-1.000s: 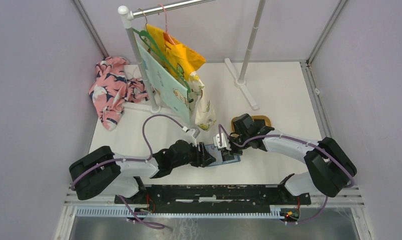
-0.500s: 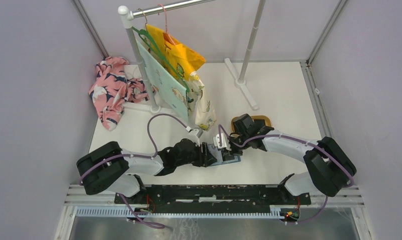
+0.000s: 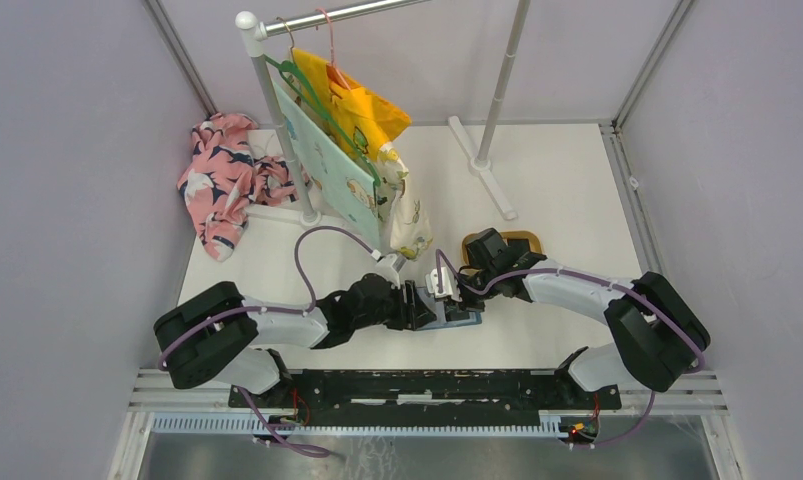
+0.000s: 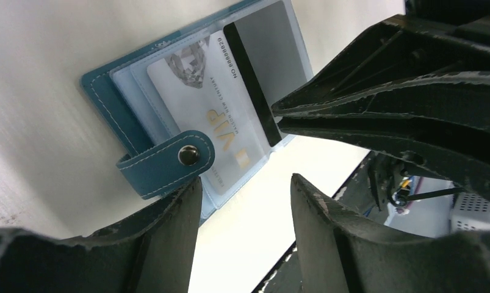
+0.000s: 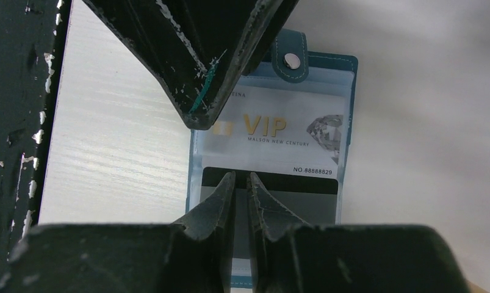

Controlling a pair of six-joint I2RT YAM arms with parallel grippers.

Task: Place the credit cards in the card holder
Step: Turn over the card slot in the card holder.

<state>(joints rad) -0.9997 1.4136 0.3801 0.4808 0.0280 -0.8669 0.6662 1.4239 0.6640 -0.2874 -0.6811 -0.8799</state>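
The teal card holder (image 3: 459, 318) lies open on the table between the two grippers. It shows in the left wrist view (image 4: 102, 91) with its snap tab (image 4: 163, 165). A white VIP card (image 4: 199, 97) sits in a clear slot. A grey card with a black stripe (image 4: 270, 43) lies beside it. My left gripper (image 4: 245, 186) is open; one finger rests by the snap tab. My right gripper (image 5: 242, 177) is nearly shut, its tips on the grey card (image 5: 303, 204) just below the VIP card (image 5: 291, 131). I see nothing held between them.
A tan oval tray (image 3: 527, 240) lies under the right arm's wrist. A clothes rack (image 3: 277, 110) with hanging garments stands at the back left, its other foot (image 3: 482, 165) at the back centre. A floral cloth (image 3: 222, 180) lies far left.
My left arm has shifted right, bringing its gripper closer onto the card holder. The right gripper has stayed at the card holder.
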